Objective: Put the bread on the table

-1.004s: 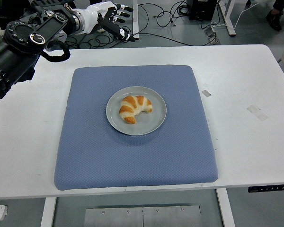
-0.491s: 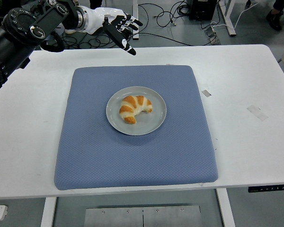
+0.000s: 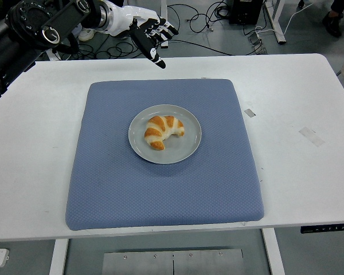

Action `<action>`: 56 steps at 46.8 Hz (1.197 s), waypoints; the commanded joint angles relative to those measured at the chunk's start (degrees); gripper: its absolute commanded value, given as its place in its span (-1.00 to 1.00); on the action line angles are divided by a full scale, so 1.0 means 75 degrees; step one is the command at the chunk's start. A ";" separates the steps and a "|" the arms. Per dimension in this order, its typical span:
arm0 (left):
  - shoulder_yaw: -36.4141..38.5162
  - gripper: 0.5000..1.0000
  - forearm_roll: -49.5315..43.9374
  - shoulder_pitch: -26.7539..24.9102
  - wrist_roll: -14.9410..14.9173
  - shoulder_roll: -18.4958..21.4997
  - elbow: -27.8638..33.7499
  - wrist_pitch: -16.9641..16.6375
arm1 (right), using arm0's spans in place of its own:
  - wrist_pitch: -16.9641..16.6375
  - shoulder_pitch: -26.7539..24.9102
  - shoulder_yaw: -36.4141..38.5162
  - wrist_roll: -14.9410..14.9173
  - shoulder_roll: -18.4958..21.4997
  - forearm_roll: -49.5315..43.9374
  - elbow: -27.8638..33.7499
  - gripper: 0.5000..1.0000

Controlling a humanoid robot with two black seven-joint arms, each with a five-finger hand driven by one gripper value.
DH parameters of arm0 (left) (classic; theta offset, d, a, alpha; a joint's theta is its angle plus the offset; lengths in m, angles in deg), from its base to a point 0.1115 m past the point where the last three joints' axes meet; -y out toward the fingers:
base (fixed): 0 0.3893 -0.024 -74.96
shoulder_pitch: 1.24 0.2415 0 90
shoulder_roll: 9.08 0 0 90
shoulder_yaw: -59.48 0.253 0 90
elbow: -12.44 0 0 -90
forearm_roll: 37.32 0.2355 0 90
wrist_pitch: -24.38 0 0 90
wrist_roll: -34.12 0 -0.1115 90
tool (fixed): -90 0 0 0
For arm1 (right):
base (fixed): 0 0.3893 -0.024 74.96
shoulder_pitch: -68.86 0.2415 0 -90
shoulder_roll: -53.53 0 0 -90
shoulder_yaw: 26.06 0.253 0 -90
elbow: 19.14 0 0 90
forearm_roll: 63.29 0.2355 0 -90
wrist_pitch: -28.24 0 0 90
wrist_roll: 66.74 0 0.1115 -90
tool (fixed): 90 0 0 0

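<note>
Table (image 3: 309,91): smooth white top, matt with a faint sheen, looks laminated.
Mat (image 3: 160,200): blue-grey cloth, finely dimpled weave, matt (soft-looking, rounded padded edges).
Plate (image 3: 190,144): smooth grey surface with a dull gloss, like glazed ceramic or hard plastic; cannot tell which.
Bread (image 3: 163,130): a croissant, golden-brown crust with paler bands, slightly shiny baked surface.
Left hand (image 3: 149,33): hard white glossy shell, black matt finger segments.
Left arm (image 3: 28,31): black casing, plastic or metal, semi-gloss.
</note>
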 commanded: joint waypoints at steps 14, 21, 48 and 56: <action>0.0047 0.67 0.0628 -0.0083 0.0008 0.0000 0.0602 -0.0001 | 0.0001 -0.0004 0.0000 0.0001 0.0000 0.0000 0.0000 1.00; 0.0047 0.60 0.0711 -0.0036 -0.0004 0.0000 0.0849 -0.0001 | 0.0001 -0.0004 0.0000 0.0001 0.0000 0.0000 0.0000 1.00; 0.0773 0.54 0.0734 0.0104 -0.0097 0.0269 0.2231 -0.0001 | 0.0001 0.0008 0.0000 0.0001 0.0000 0.0000 0.0012 1.00; 0.0855 0.53 0.0734 0.0128 -0.0097 0.0433 0.2349 -0.0001 | 0.0001 0.0031 0.0000 0.0001 0.0000 -0.0012 0.0012 1.00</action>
